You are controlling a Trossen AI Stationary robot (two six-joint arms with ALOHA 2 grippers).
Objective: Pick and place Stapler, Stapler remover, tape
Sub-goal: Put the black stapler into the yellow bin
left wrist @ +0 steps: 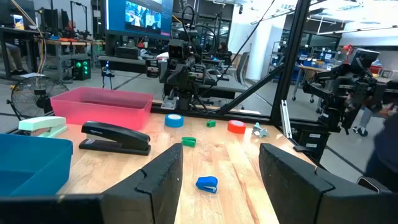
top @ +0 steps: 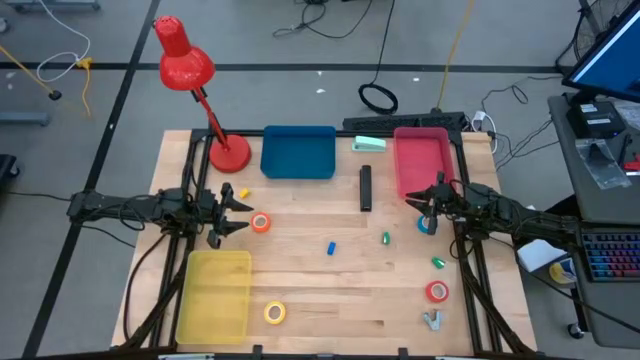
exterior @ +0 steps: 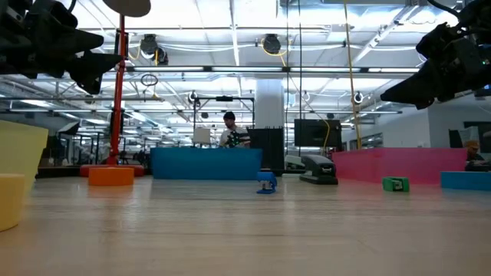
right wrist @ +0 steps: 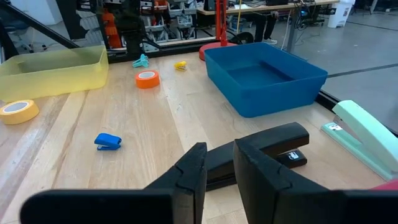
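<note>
My left gripper [top: 243,213] [left wrist: 221,162] hovers open above the table's left middle, close beside the orange tape [top: 260,223] [right wrist: 147,79]. My right gripper [top: 420,205] [right wrist: 219,158] hovers open by a narrow gap at the right, next to the blue tape [top: 427,225] [left wrist: 174,120]. The black stapler [top: 366,188] [left wrist: 115,137] lies flat between the arms. The yellow tape [top: 274,313] and red tape [top: 437,291] lie flat near the near edge. A grey stapler remover [top: 432,320] sits below the red tape. A mint stapler [top: 369,144] lies by the pink tray.
Blue tray [top: 298,152] and pink tray [top: 422,160] line the far side; a yellow tray [top: 213,295] sits near left. A red lamp [top: 228,152] stands far left. A small blue stapler [top: 330,247], green bits [top: 385,238] and a teal remover [right wrist: 140,60] are scattered about.
</note>
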